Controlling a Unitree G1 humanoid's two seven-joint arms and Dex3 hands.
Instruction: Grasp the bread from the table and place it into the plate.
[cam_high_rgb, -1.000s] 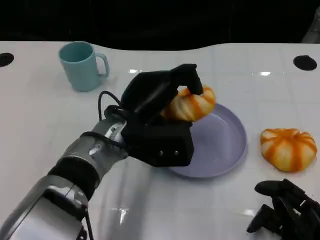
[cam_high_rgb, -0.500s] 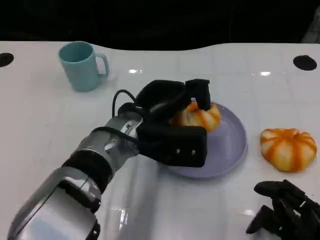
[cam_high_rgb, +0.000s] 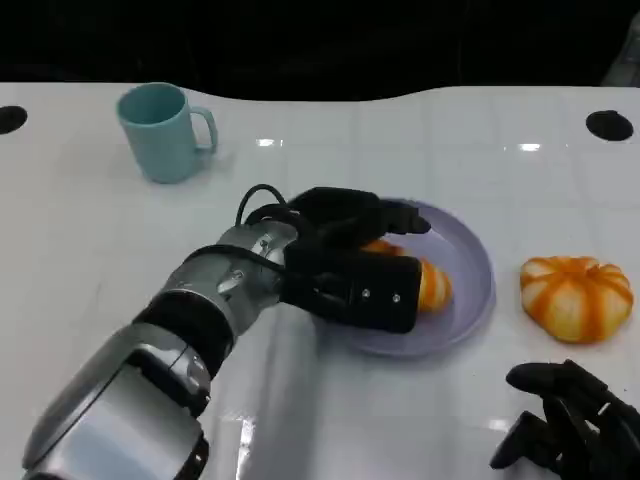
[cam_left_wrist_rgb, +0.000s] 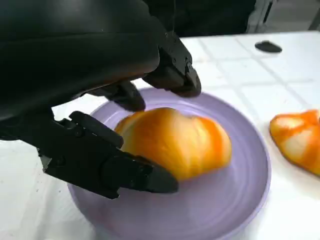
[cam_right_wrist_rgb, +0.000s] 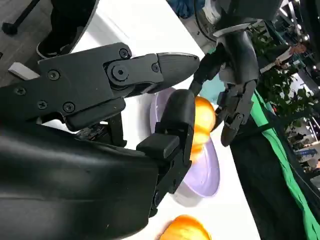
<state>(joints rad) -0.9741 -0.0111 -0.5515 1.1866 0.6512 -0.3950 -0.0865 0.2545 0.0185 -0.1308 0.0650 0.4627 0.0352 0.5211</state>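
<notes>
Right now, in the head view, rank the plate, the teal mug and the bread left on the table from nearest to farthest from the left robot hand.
1. Plate: directly under the left robot hand.
2. Teal mug: far left, toward the table's back.
3. Bread on the table: right, beyond the plate.

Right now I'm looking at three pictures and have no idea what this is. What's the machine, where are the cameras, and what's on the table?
This is a humanoid robot with silver forearms and black, many-fingered hands. One picture looks down from its head, and the other two come from a camera behind each wrist.

On the white table stand a pale teal mug and a round lavender plate. An orange-striped bread roll lies in the plate. The left hand is around this roll with its fingers spread, but I cannot tell whether it grips it. A second striped roll lies on the table beside the plate. The right hand rests near the table's edge and holds nothing.
</notes>
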